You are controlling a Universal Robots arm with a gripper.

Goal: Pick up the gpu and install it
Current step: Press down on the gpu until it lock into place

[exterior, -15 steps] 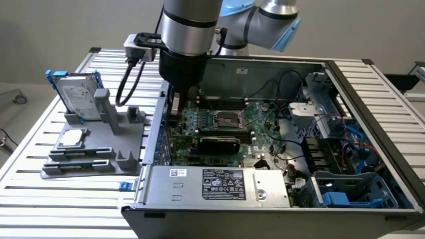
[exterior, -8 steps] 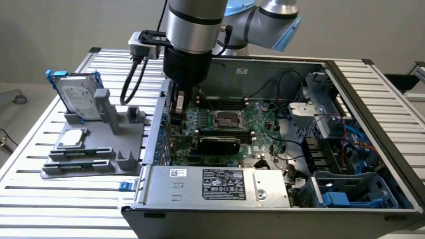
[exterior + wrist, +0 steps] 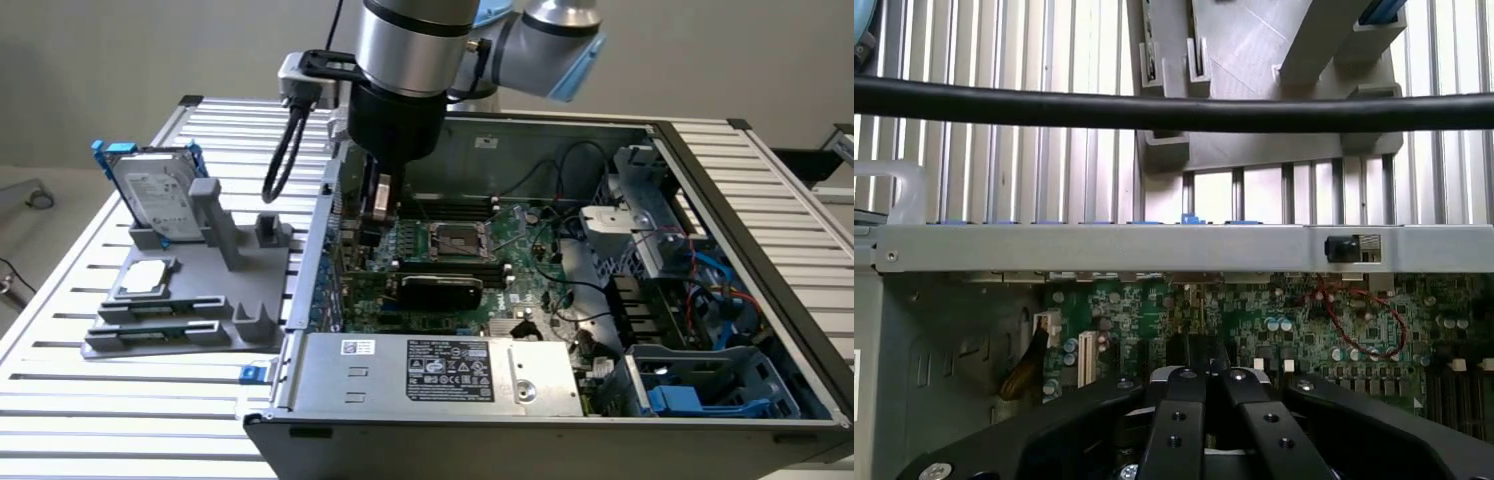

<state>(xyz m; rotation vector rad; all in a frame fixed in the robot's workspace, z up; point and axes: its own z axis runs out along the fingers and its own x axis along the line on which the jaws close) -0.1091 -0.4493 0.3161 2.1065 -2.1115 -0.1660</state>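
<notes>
In the exterior view the gpu [image 3: 435, 290], a flat card with a glossy black shroud, sits low on the green motherboard [image 3: 527, 285] inside the open computer case [image 3: 694, 200]. My gripper [image 3: 378, 208] hangs above and a little behind the card, close to the case wall on the exterior view's left, apart from the card. In the wrist view my gripper [image 3: 1206, 388] has its black fingers [image 3: 1174, 425] pressed together with nothing between them, over the motherboard [image 3: 1254, 320] just inside the case wall [image 3: 1104, 246].
A grey holder [image 3: 247, 300] outside the case on the exterior view's left carries a hard drive in a blue frame [image 3: 158, 195] and a small silver processor chip [image 3: 144, 278]. The power supply [image 3: 441, 370] lies along the case's near edge. A black cable [image 3: 1154, 112] crosses the wrist view.
</notes>
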